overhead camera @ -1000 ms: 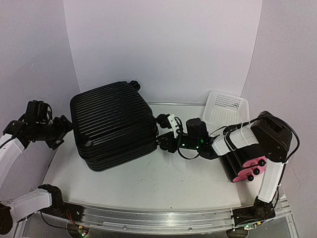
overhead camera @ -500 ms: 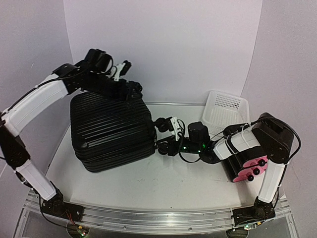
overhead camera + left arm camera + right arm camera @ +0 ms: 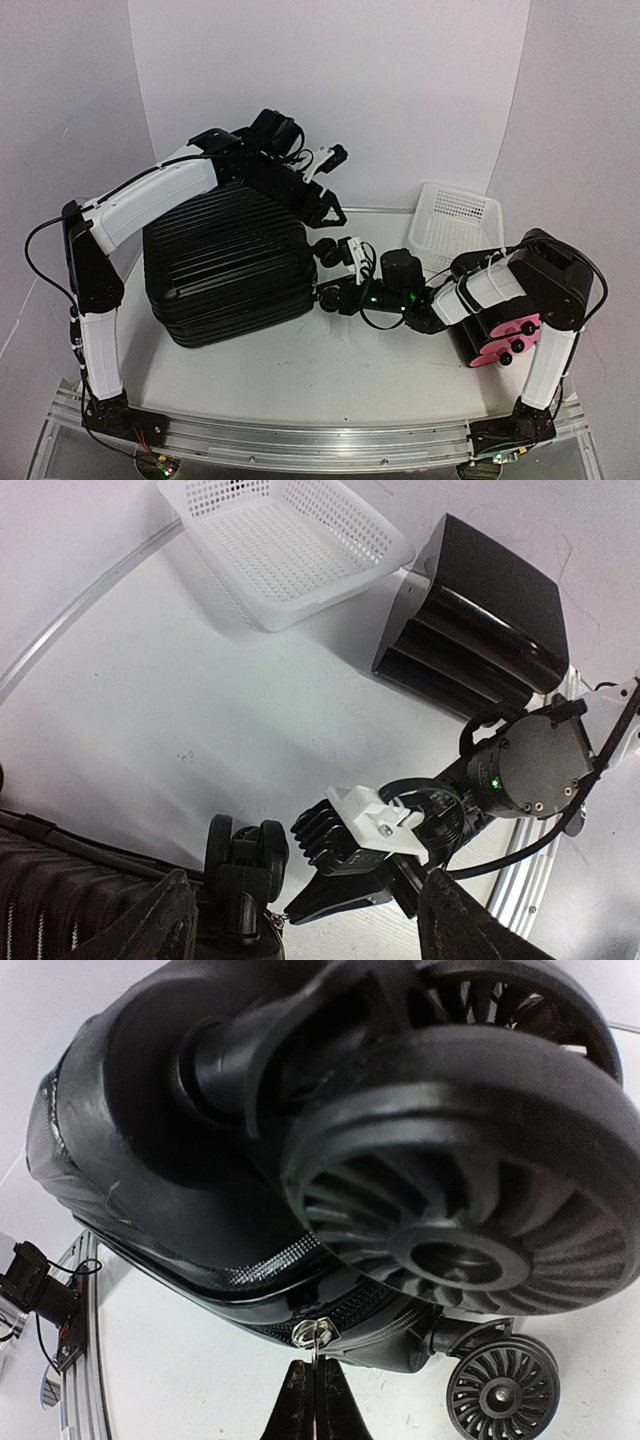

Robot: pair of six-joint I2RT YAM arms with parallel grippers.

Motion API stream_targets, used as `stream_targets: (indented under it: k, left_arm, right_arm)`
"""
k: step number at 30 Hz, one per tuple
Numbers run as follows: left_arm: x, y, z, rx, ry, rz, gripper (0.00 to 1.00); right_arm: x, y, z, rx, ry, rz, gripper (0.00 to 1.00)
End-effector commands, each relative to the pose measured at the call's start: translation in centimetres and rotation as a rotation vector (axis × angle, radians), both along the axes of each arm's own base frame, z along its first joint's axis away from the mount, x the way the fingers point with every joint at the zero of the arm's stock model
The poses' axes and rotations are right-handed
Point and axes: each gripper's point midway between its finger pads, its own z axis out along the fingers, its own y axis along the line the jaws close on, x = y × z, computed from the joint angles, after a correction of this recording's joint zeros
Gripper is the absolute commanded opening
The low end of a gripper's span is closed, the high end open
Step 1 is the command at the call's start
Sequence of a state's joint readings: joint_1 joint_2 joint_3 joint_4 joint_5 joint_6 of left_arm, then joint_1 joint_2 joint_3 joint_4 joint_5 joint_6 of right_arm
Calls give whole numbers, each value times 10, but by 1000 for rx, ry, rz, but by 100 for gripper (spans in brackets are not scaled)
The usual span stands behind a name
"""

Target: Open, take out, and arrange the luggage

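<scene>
The luggage [image 3: 225, 265] is a large black ribbed suitcase lying closed on the table's left half. My right gripper [image 3: 322, 290] sits low at its right corner and is shut on the small metal zipper pull [image 3: 312, 1335]. The right gripper's fingertips [image 3: 313, 1390] meet just under the zipper, below a big spoked wheel [image 3: 470, 1210]. My left gripper [image 3: 328, 185] hangs open above the suitcase's far right corner, holding nothing. Its wrist view looks down on a suitcase wheel [image 3: 240, 855] and on the right gripper [image 3: 295, 912] at the zipper.
A white mesh basket [image 3: 455, 220] stands at the back right. A black box with pink drawer fronts [image 3: 500, 320] lies tilted beside the right arm. Both also show in the left wrist view, the basket [image 3: 290, 545] and the box [image 3: 470, 630].
My left arm has swung from the table's left side up and over the suitcase to its far right corner, its jaws narrowing a little. The right gripper has stayed at the zipper.
</scene>
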State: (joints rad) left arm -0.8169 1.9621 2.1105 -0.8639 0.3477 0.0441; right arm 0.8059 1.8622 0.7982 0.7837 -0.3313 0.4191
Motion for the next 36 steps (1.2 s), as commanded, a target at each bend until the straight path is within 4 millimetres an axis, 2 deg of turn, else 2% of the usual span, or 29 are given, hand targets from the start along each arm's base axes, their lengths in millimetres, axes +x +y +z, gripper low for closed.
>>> stream_targets:
  k: [1, 5, 9, 13, 18, 22, 26, 30, 36]
  left_arm:
    - [-6, 2, -15, 24, 55, -28, 75]
    - [-7, 10, -48, 93, 75, -18, 74]
    - [-12, 17, -71, 142, 104, -26, 73]
    - [-11, 32, -86, 201, 99, 9, 72]
    - [-8, 56, -102, 274, 124, 77, 71]
    - [-8, 63, -108, 288, 137, 88, 71]
    - [-7, 64, -108, 291, 135, 90, 70]
    - [-6, 66, -111, 306, 137, 88, 70]
    - [-11, 65, -110, 294, 150, 79, 69]
  right_arm:
    - [17, -8, 70, 140, -131, -86, 0]
    - [24, -7, 69, 165, -89, -82, 0]
    - [31, -12, 70, 175, -75, -95, 0]
    - [40, -24, 71, 175, -72, -125, 0]
    - [57, -40, 56, 131, -97, -111, 0]
    - [71, -42, 48, 82, -182, -49, 0]
    - [97, -43, 50, 92, -220, -8, 0]
    - [109, -38, 55, 85, -257, 4, 0]
    - [136, -22, 42, 63, -325, 83, 0]
